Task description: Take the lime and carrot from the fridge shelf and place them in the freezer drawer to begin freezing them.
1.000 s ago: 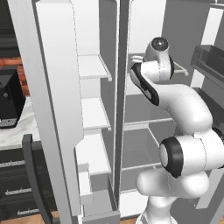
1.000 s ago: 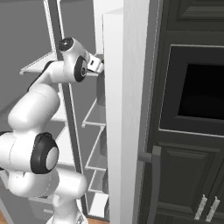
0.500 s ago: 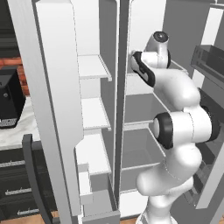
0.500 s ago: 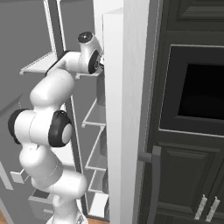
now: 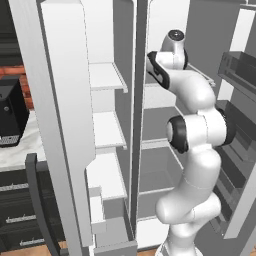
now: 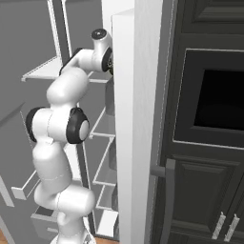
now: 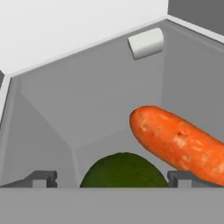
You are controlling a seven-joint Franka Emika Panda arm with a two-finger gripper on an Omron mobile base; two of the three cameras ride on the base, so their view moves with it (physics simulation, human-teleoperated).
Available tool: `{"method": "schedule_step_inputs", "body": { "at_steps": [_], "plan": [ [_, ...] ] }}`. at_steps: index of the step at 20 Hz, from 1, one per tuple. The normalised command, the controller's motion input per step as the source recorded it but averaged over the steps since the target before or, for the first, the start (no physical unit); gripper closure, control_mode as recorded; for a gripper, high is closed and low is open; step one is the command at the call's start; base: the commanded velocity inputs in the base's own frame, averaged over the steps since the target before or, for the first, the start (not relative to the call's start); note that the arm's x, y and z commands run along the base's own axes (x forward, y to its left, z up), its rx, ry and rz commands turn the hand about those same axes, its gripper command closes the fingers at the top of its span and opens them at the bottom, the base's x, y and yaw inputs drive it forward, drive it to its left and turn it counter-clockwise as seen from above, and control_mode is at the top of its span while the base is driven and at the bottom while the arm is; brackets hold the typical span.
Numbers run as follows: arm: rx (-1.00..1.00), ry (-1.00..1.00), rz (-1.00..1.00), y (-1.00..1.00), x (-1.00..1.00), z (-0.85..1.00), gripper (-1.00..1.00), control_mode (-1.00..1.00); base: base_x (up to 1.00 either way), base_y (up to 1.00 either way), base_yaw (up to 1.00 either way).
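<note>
My hand (image 7: 112,180) is open, holding nothing, its two dark finger tips (image 7: 41,178) wide apart. Between them, very near, sits the small round dark green lime (image 7: 123,170). Just to its right lies the stubby bright orange carrot (image 7: 179,142), apart from the lime as far as I can tell. Both rest on the flat pale grey fridge shelf (image 7: 87,100); a small white lump (image 7: 146,43) lies at the far end. In the last second my white arm (image 5: 192,135) has stretched up and reached deeper into the fridge, so I judge the lime is ready for the first grasp. Nothing is in the freezer drawer yet.
</note>
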Motion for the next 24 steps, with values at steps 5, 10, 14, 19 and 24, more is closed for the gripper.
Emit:
{"method": "schedule_step_inputs", "body": {
  "at_steps": [5,10,14,19,24],
  "plan": [
    [0.00,0.00,0.00,0.02,0.00,-0.46,-1.00,-1.00,0.00,0.00,0.00],
    [0.00,0.00,0.00,0.21,-0.08,-0.68,1.00,-1.00,0.00,0.00,0.00],
    [0.00,-0.05,0.00,0.06,0.00,-0.32,1.00,-1.00,0.00,0.00,0.00],
    [0.00,-0.24,0.00,0.05,-0.49,-0.02,1.00,-1.00,0.00,0.00,0.00],
    [0.00,-0.17,0.00,0.30,-1.00,0.00,1.00,-1.00,0.00,0.00,0.00]
  ]
}}
